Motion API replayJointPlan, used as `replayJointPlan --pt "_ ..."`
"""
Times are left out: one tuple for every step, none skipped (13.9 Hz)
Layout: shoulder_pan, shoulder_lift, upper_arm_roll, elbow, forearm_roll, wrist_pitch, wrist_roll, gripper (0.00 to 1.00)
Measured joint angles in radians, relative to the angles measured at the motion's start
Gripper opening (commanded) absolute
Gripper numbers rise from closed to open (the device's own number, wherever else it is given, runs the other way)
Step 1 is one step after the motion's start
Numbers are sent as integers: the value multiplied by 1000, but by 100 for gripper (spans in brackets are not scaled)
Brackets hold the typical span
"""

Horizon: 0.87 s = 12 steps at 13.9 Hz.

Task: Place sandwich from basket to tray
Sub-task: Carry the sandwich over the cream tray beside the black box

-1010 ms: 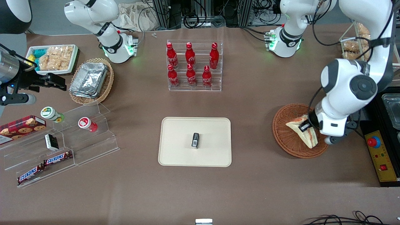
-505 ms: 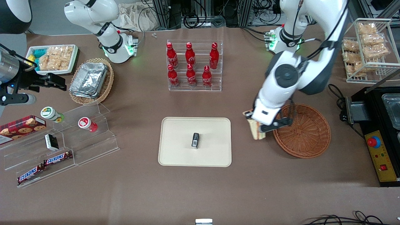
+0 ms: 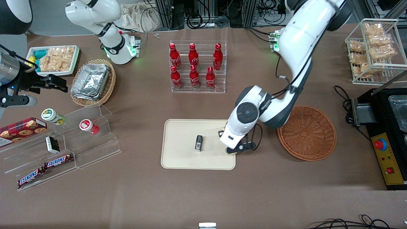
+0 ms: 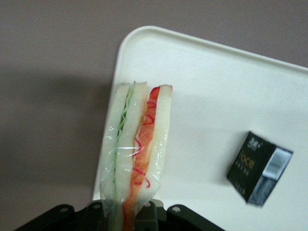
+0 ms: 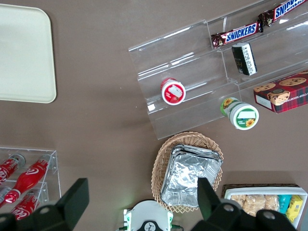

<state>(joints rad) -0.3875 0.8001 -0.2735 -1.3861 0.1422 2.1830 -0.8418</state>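
The gripper (image 4: 130,214) is clenching the sandwich (image 4: 135,149) over the tray's (image 3: 178,159) edge; the front view is hiding it.

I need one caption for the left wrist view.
Gripper holds wrapped white-bread sandwich over cream rectangular tray edge, near small black box.

The left arm reaches from its base down and toward the front camera, elbow bent, its wrist hanging over the tray (image 3: 178,159) at the edge nearest the basket (image 3: 306,133). The gripper (image 4: 127,211) points down above that edge, its fingers closed on the sandwich (image 4: 137,149), which they pinch at one end. The sandwich hangs clear of the tray's surface, partly over the rim and partly over the table.
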Motion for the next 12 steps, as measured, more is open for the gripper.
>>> replayJointPlan --pt "-9 58 0 61 37 0 2 0" --pt "-13 102 0 106 64 -1 9 0" --pt "-16 123 -3 137 70 -11 22 0" --pt "-20 127 -3 154 75 -26 34 47" --pt "-22 127 -2 159 81 -30 40 83" --pt "-22 128 -2 160 84 -30 44 98" --pt "-22 128 -1 163 85 -30 45 99" --pt "-22 127 -1 168 85 -34 45 99" --pt "-22 124 -1 180 85 -51 45 99" --pt "-21 113 -1 196 85 -79 45 99" --pt "-20 91 -1 211 81 -105 44 99" --pt "-17 57 -1 223 72 -130 40 99"
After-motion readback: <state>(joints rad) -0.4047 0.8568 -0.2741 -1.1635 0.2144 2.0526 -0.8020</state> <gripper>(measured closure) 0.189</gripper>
